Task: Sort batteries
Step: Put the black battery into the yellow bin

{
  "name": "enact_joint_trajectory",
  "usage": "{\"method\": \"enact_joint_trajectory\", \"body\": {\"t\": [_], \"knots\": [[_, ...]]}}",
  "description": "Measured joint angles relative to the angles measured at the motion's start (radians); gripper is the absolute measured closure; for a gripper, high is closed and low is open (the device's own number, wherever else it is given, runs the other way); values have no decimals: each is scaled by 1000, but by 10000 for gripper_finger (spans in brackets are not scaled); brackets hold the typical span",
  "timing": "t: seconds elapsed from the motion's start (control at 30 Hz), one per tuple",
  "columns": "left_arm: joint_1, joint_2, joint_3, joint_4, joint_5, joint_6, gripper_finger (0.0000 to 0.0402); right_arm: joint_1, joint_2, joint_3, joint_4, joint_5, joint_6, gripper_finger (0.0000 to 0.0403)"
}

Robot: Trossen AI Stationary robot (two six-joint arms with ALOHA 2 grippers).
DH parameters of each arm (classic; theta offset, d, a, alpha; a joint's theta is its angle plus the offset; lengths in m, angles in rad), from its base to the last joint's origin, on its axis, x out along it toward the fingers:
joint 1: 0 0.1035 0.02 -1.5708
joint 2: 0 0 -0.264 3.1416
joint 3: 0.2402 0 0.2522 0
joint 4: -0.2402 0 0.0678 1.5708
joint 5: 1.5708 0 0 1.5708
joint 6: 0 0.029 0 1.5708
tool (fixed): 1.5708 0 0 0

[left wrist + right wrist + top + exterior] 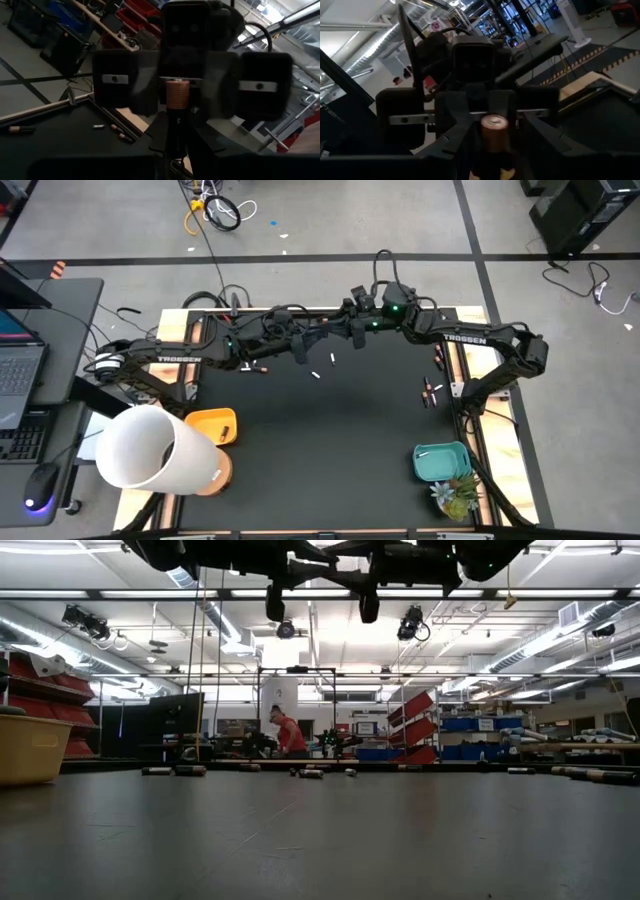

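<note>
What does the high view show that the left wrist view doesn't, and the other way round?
High view only: the yellow bin and the teal bin. Left wrist view only: a copper-ended battery gripped in the left gripper, held up facing the right gripper. Both: the two grippers meeting above the table's far middle, and loose batteries on the black mat.

We are looking across a workshop where strip lights [90,592] are glowing along the ceiling. Red shelves [418,730] and blue bins [470,724] are standing at 3 o'clock; a person [290,733] is working at centre. A laptop [20,370] is sitting at 9 o'clock, above grey floor [350,220].
</note>
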Motion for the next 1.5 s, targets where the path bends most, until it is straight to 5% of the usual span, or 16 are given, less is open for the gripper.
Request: {"method": "enact_joint_trajectory", "body": {"t": [0.33,0.6,0.8,1.07,1.33,1.5], "knots": [[-14,25,-1,22,-3,-20,352,3,50,1,88,-17,44,261],[-16,27,-1,14,6,-17,352,2,51,1,83,-54,23,371],[-16,27,-1,9,-2,-16,349,2,51,1,75,-64,13,369],[-15,28,-1,8,-27,-27,292,0,51,1,67,-68,-5,369],[-13,27,-1,14,-44,-48,290,-48,51,1,63,-84,14,369],[-13,25,1,-103,-18,-106,279,-101,49,1,-8,-82,5,369]]}}
